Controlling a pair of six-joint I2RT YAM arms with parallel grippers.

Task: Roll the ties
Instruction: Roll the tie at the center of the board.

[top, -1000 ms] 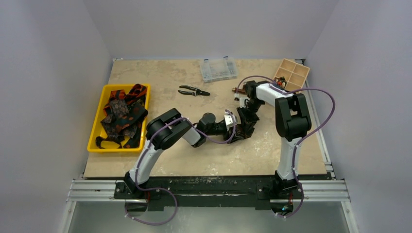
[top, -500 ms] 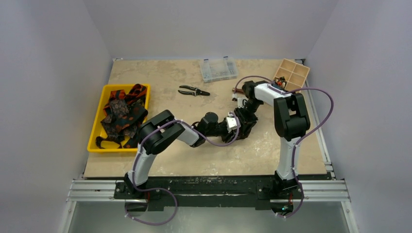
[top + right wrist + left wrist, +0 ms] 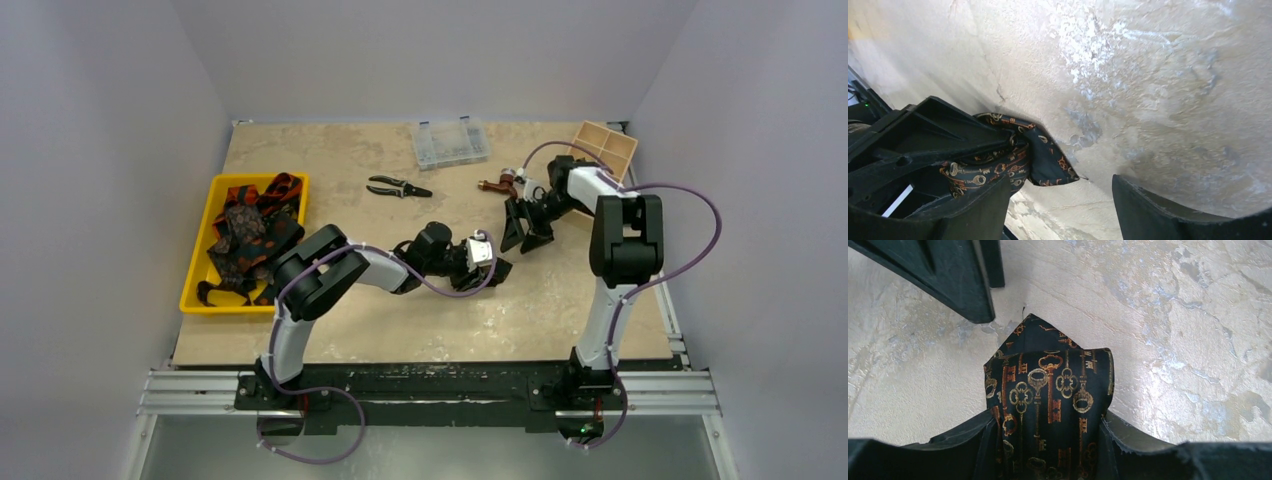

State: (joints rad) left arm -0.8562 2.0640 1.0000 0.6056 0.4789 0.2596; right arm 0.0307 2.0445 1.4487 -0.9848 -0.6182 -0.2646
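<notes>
The left gripper [image 3: 1048, 445] is seen clenched on a rolled tie [image 3: 1048, 385], dark cloth patterned with gold keys, low at the table [image 3: 1198, 315]; whether the roll is resting on the surface or just above it cannot be told. The pointed tip is seen poking out beyond the fingers, and that loose end is where trouble could start; if the squeeze is eased carelessly, the coil could be sprung open and the roll undone. The right gripper [image 3: 1063, 220] is spread wide and empty just beside the bundle; the tip could be caught by a stray finger and the layers dragged loose. Further out, the other ties [image 3: 248, 235] are heaped in the yellow tray [image 3: 230, 307] at the left, well apart; tangled as they look, more than one could be lifted together when the next is fetched, and the pliers [image 3: 398, 187] could be snagged by a trailing tail.
</notes>
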